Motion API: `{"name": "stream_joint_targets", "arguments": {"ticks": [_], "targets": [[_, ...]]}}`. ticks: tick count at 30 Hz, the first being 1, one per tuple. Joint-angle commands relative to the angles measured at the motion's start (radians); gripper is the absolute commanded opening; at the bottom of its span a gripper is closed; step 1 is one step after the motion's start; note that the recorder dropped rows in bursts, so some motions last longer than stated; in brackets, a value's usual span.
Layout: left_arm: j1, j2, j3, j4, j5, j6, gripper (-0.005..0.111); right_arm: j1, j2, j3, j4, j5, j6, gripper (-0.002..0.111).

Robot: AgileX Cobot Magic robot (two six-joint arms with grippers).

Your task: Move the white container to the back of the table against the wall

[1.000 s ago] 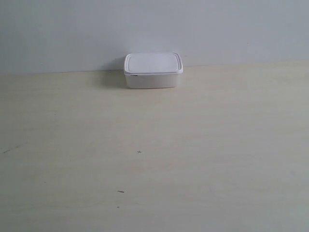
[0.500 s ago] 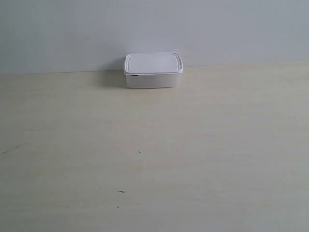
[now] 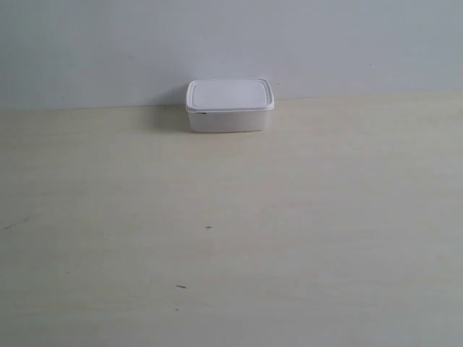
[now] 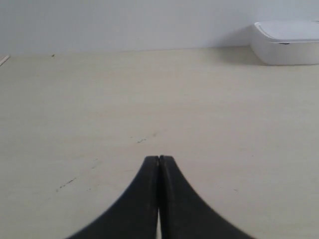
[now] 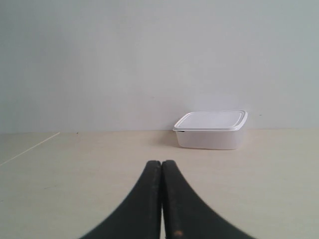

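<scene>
**Both grippers closed and empty; container well ahead, at the wall**

Left gripper (image 4: 158,158): the two black fingers are pressed together along their full visible length, with nothing between them. The tips are well above the bare table (image 4: 99,99) and do not touch the surface. A few small dark specks (image 4: 142,140) lie on the wood grain just ahead of the tips.

Right gripper (image 5: 162,162): its fingers likewise meet tip to tip and hold nothing. It is well above the table surface and points roughly level.

White container (image 5: 209,137): it is well apart from both grippers and touched by neither. From the right gripper it lies far ahead and slightly off the line of the fingers. From the left gripper it lies far ahead and much further off to one side. It stands upright and its flat lid is seated.

In the exterior view the container stands at the table's back edge, at the foot of the wall (image 3: 217,43). Actual contact with the wall cannot be confirmed.
</scene>
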Motion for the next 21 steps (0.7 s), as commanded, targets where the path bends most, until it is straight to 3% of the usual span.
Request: {"name": "stream_joint_targets", "arguments": {"ticks": [1, 21], "targets": [[0.029, -0.006, 0.0, 0.039, -0.006, -0.098, 0.0, 0.0, -0.004, 0.006, -0.006, -0.002, -0.001, 0.0], [0.043, -0.006, 0.0, 0.06, -0.014, -0.149, 0.0, 0.0, -0.004, 0.006, -0.006, -0.002, -0.001, 0.0]]}}
